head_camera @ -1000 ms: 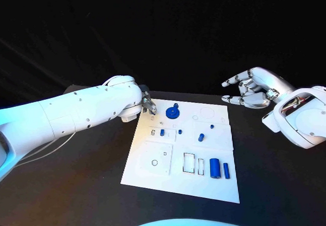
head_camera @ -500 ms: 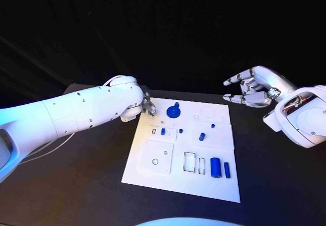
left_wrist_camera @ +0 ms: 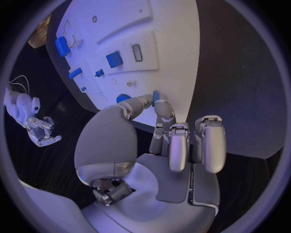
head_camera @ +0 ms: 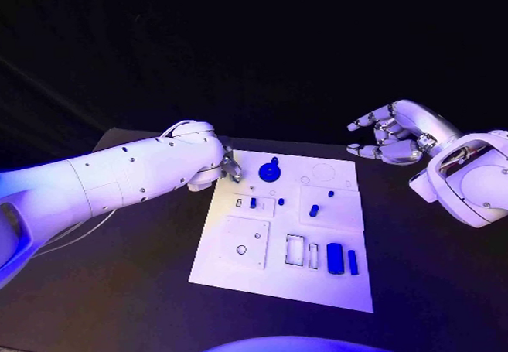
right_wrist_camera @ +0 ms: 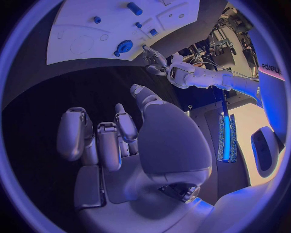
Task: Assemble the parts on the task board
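The task board lies flat on the black surface, between the two arms.

Left hand: positioned at the far left corner of the task board. In the left wrist view, the left hand has its fingers curled, with the thumb and one fingertip brought together at the board edge. A small blue part sits at those tips; whether it is pinched or only touched cannot be told.

Right hand: raised above the surface, beyond the far right corner of the task board and well apart from it. Its fingers are partly curled and separated; it holds nothing.

Parts relative to the left hand:
- A round blue part stands just beside the fingers, on the board's far edge.
- Small blue pieces lie nearer the robot than the hand.
- A blue peg lies toward the board's middle.
- A large blue cylinder and a thin blue bar lie side by side near the board's near right corner, well apart from both hands.
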